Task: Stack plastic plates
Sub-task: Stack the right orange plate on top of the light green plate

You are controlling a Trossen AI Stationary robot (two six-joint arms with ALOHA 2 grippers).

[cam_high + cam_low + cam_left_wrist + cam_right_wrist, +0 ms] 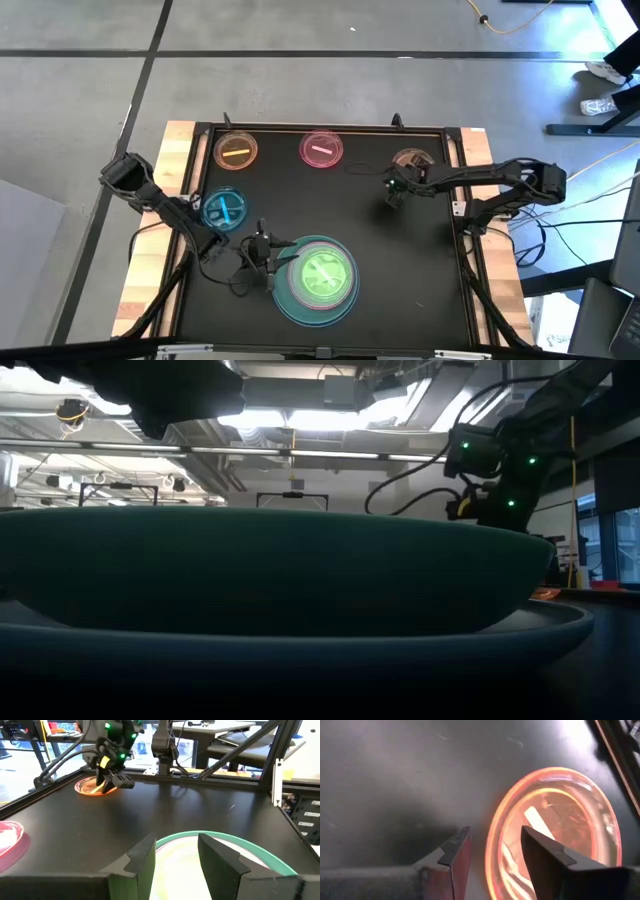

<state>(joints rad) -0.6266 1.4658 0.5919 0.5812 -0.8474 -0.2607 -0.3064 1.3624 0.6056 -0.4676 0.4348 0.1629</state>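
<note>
high view, four small plates (236, 151), one stack (316, 278), both tools (left (264, 248), right (393, 190)) parted

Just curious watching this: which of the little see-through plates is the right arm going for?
The reddish-orange small plate at the table's far right corner. The right end effector, fingers open, hovers at its rim; the orange, pink and blue ones lie farther left.

A black table top (360, 215) sits on a wooden base (150, 250).

I can read no text, label, brand or number anywhere here, neither on the plates nor on my arms.
</note>
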